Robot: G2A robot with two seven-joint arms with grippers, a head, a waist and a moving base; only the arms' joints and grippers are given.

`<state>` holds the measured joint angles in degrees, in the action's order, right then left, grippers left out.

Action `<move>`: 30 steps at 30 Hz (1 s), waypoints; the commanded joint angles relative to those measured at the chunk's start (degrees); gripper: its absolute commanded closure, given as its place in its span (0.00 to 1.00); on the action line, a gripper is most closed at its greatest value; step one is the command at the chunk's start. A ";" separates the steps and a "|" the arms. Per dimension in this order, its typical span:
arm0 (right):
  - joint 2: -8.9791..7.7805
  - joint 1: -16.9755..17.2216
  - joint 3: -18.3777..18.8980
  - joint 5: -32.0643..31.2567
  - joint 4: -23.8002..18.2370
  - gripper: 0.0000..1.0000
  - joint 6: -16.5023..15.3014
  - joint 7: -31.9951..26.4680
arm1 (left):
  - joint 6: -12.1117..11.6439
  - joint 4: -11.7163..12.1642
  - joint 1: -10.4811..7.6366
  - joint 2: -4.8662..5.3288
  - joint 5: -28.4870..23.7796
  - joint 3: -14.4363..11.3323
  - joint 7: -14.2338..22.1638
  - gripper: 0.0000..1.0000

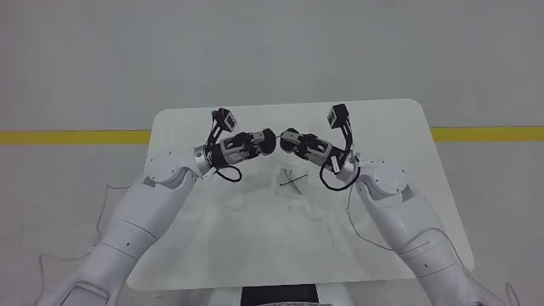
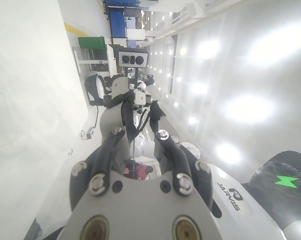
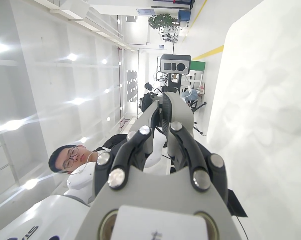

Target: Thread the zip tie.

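Zip tie: thin dark strands of zip tie lie crossed on the table, on the robot's side of the two grippers and between the arms. They are too fine to tell whether this is one tie or two.
Left gripper: the left gripper hangs above the table's middle, nose to nose with the other. Its pads stand apart, with the room showing through the gap.
Strand in the gap: a thin dark strand runs along that gap close to one pad. It may be a tie's tail, but no grip on it can be made out.
Right gripper: the right gripper faces the left one, almost touching. It is shut; whether it is pinching something thin cannot be told.
Done: no closed loop shows anywhere, so I judge the threading not finished.
Left: the tail has to be brought to the head, passed through and pulled. How near that is cannot be told.
Surface: a white, round-cornered table, matt and lightly shadowed.
Room: a pale grey floor crossed by yellow lines. Blue racks, a green box and a potted plant stand beyond the table, under bright ceiling lamps.
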<state>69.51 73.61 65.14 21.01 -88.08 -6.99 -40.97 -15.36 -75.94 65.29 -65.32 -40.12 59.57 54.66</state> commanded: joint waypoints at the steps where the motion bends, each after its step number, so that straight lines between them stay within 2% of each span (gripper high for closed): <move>1: 0.02 -0.11 -0.07 -0.04 0.07 1.00 0.11 0.16 | -0.05 0.21 -0.18 -0.04 0.06 -0.12 -0.05 0.87; 16: 0.10 -0.64 -0.20 0.52 0.41 1.00 0.17 0.03 | -0.80 1.36 -1.09 -0.37 -0.42 -0.95 -0.16 0.88; 30: 0.00 -0.10 -0.18 0.24 -0.19 1.00 0.73 -0.24 | -1.11 1.38 -1.10 -0.53 -0.71 -1.35 -0.60 0.89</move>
<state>69.51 73.46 64.97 21.26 -88.18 -6.32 -41.20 -16.43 -74.51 64.15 -65.84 -40.72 58.23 54.10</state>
